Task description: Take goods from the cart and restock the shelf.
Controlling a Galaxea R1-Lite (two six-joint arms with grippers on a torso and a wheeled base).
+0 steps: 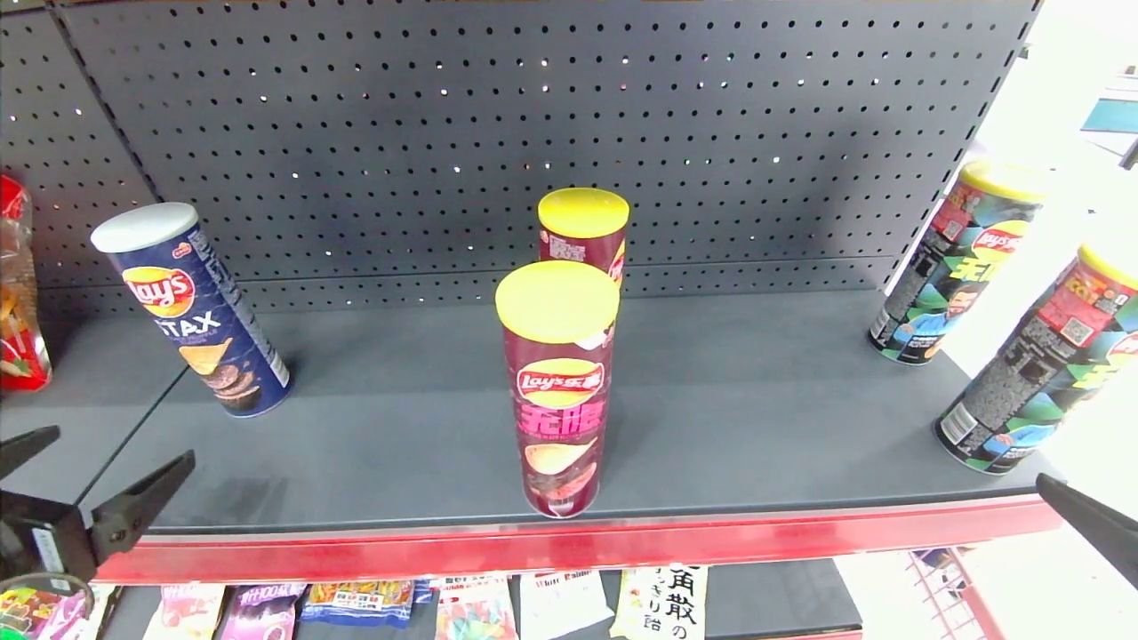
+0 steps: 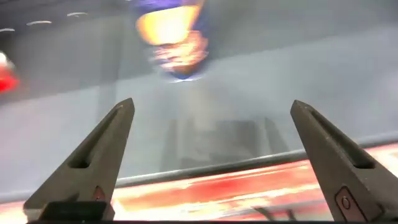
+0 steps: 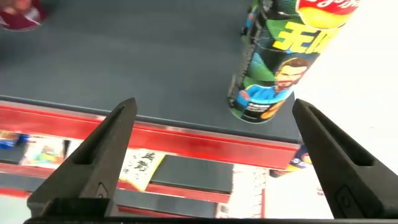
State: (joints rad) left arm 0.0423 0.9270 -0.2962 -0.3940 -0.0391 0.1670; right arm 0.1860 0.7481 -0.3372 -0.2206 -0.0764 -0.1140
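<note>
You see five chip cans on shelf (image 1: 756, 400): two maroon cans (image 1: 558, 391) (image 1: 582, 231) mid-shelf, one blue can (image 1: 191, 311), two black-green cans (image 1: 956, 267) (image 1: 1036, 373). Left tool (image 2: 212, 104) spread apart, facing blue can. Right tool (image 3: 214, 104) spread apart, near front black-green can.

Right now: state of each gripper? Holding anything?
Left gripper: open, holding nothing.
Right gripper: open, holding nothing.

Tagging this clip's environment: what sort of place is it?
Most likely a shop aisle, real or mock: a grey shelf with a pegboard back and red front strip, chip canisters standing on it, and snack packets on the tier below.
</note>
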